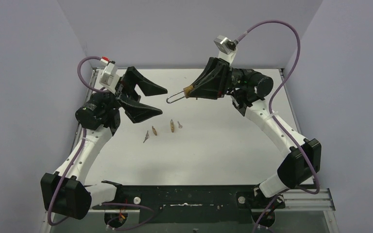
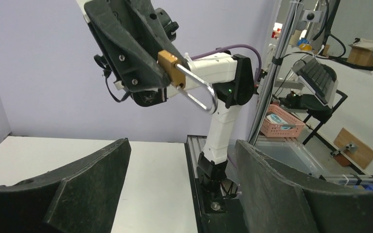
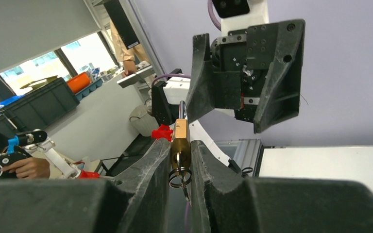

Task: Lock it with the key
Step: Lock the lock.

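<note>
My right gripper (image 1: pixel 188 92) is shut on a brass padlock (image 3: pixel 180 138), held above the table's far middle. The padlock's steel shackle (image 1: pixel 174 97) points left toward my left gripper. A key on steel rings (image 3: pixel 180 175) hangs from the padlock's end between the right fingers. The left wrist view shows the padlock (image 2: pixel 171 68) and its shackle (image 2: pixel 203 94) high up; I cannot tell whether the shackle is latched. My left gripper (image 1: pixel 163 101) is open and empty, its fingers (image 2: pixel 92 179) wide apart, a short way left of the shackle.
Several small brass and metal pieces (image 1: pixel 172 125) lie on the white table (image 1: pixel 213 155) below and between the grippers, two of them keys. Purple walls close in the back and both sides. A black rail (image 2: pixel 209 194) runs along the table's near edge.
</note>
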